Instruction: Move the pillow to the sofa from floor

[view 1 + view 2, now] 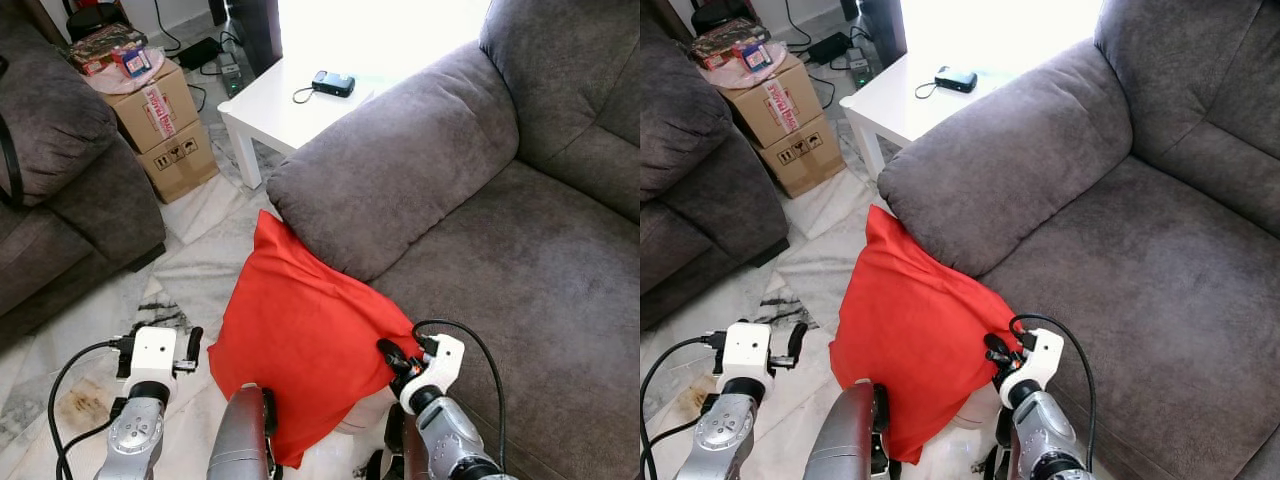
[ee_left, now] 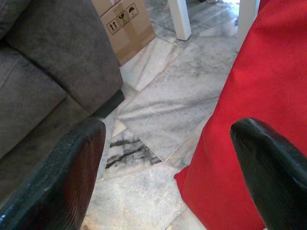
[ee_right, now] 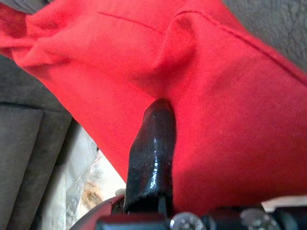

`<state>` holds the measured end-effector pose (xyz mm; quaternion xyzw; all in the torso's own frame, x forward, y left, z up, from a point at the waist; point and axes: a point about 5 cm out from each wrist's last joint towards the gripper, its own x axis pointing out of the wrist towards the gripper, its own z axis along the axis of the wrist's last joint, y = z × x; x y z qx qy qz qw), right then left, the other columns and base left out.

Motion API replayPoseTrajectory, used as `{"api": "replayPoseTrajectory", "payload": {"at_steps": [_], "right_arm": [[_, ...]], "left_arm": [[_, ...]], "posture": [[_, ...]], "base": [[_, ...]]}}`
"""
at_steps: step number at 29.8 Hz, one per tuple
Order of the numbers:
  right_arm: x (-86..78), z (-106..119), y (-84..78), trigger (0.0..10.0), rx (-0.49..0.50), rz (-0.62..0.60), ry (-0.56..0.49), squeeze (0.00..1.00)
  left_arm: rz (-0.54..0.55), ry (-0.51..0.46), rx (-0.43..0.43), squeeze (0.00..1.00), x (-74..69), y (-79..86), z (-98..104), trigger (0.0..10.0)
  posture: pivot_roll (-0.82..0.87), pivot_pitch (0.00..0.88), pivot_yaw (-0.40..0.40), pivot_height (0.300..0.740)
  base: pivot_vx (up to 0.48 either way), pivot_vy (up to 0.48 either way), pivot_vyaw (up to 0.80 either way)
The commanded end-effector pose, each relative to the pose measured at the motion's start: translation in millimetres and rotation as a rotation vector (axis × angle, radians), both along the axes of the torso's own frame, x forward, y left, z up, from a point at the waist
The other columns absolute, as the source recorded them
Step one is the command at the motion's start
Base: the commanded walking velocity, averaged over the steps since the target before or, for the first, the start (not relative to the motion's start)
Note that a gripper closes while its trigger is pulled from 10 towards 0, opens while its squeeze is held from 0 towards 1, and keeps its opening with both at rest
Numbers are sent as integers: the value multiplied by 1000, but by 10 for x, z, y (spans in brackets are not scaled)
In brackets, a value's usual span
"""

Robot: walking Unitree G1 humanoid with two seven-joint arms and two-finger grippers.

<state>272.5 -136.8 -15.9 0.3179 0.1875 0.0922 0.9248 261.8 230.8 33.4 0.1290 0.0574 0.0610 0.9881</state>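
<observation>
The red pillow (image 1: 300, 335) is pinched at its right edge by the right gripper (image 1: 392, 357), whose fingers are closed on a fold of fabric, while the left gripper (image 1: 185, 350) is held with fingers spread apart just beside the pillow's left edge, touching nothing. The pillow is propped upright against the sofa (image 1: 480, 260) armrest, long axis rising away from the robot; the seat lies to its right. Its lower corner is hidden behind the arms, so contact with the floor (image 1: 190, 260) cannot be judged.

Right gripper (image 1: 390, 355) raised at right, fingers pinched closed into red fabric. Left gripper (image 2: 168, 172) held low at left, fingers spread wide, gripping nothing. Both forearms angled forward.
</observation>
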Motion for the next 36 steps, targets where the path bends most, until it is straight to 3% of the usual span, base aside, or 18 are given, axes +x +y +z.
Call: {"api": "replayPoseTrajectory", "payload": {"at_steps": [1,4,5,6,15,20,29,36], "right_arm": [[-40,-23,-2,0,-5,4,-7,0],[-34,-2,-37,0,-36,22,-35,0],[-35,2,-41,3255,-43,30,-43,0],[-37,6,-41,10000,-49,39,-52,0],[-88,10,-108,10000,-141,76,-105,0],[-123,41,-265,10000,-199,60,-156,0],[-82,108,-215,10000,-213,66,-200,0],[-12,187,-187,10000,-216,66,-233,0]], "left_arm": [[19,53,-9,0,-83,34,-103,10000],[15,47,-16,0,-85,17,-95,10000],[10,44,-18,0,-84,9,-88,10000],[7,41,-19,0,-83,4,-82,10000],[-2,21,-23,0,-92,5,-38,10000],[-12,-6,-33,0,-82,4,24,10000],[-41,-3,-70,0,-60,-89,3,10000],[-35,-13,-71,0,-37,-70,31,10000]], "posture": [[205,227,21,616],[202,225,18,616],[202,221,16,616],[201,220,16,616],[185,210,13,616],[175,203,14,616],[163,190,16,616],[161,185,13,616]], "base": [[0,0,0],[0,0,0],[0,0,0],[0,0,0],[0,0,0],[0,0,0],[0,0,0],[0,0,0]]}}
